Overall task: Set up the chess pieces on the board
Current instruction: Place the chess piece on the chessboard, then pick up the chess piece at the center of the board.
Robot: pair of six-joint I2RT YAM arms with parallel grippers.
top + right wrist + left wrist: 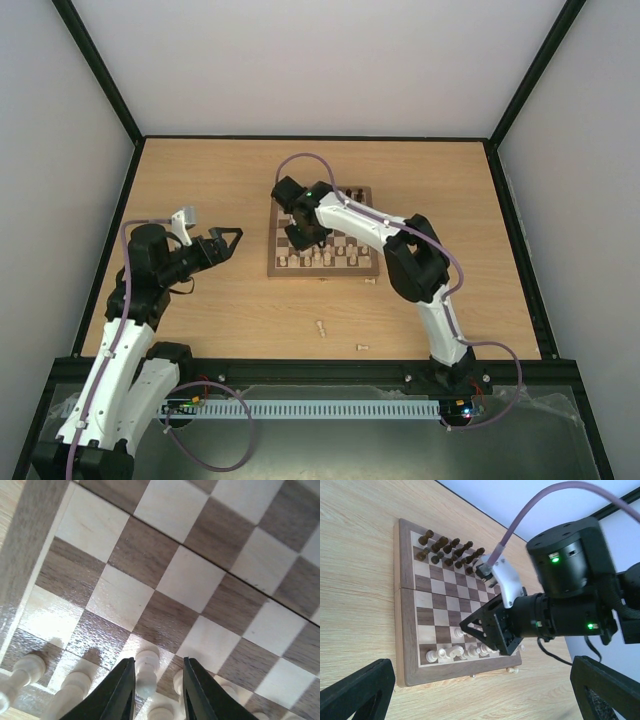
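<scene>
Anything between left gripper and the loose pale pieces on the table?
Nothing visible: only bare wooden tabletop separates the open left gripper from the tiny cream wooden chess pieces lying off the checkered brown-and-cream wooden board.

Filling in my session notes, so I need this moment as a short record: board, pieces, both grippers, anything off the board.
board: wooden, checkered, flat on the table
dark pieces: lined up in the far two rows
pale pieces: partly set in the near rows
right gripper: low over the board, jaws slightly apart around a pale pawn
left gripper: open, empty, left of the board
loose pieces: three pale ones on the table, near side
</scene>
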